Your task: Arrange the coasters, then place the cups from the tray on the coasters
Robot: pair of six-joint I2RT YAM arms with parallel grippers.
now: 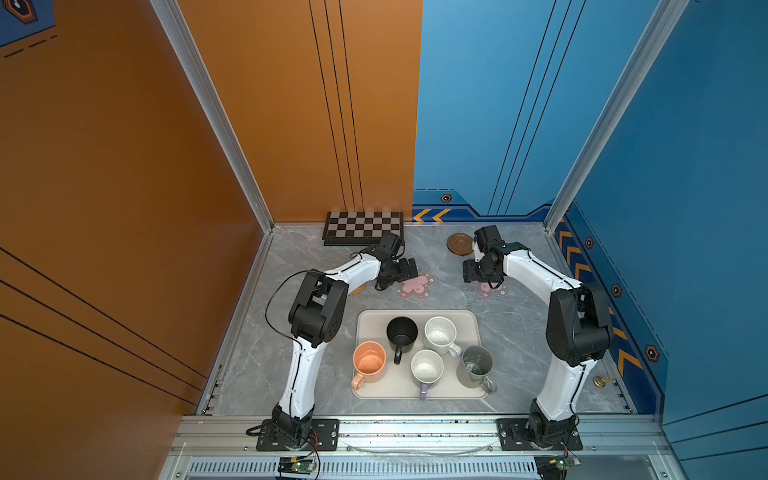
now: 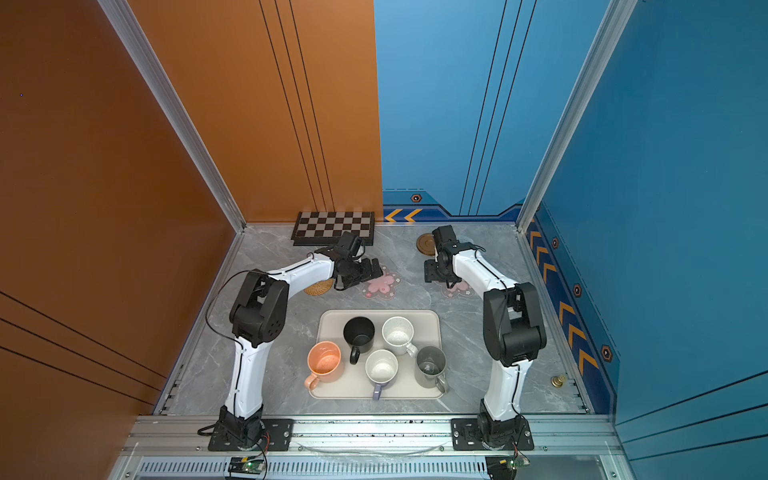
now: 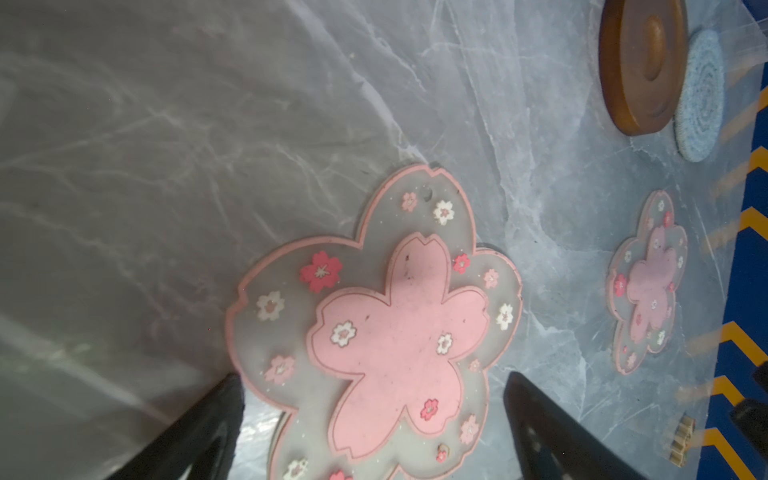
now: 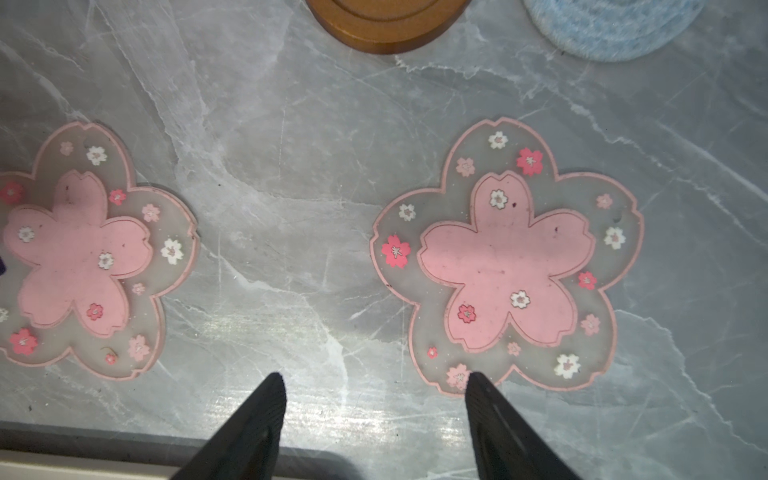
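left claw (image 3: 374,376) released over blossom coaster (image 3: 399,332) | right claw (image 4: 374,376) released, empty | cups (image 1: 402,330) on tray (image 1: 372,324)

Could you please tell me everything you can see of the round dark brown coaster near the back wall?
The brown coaster is a thick round disc, wood-like, with concentric turned rings on top. It lies flat on the grey marble table near the back wall, on the right of both top views. Nothing stands on it or holds it. The grey-blue woven coaster lies beside it, with a gap between them in the right wrist view.
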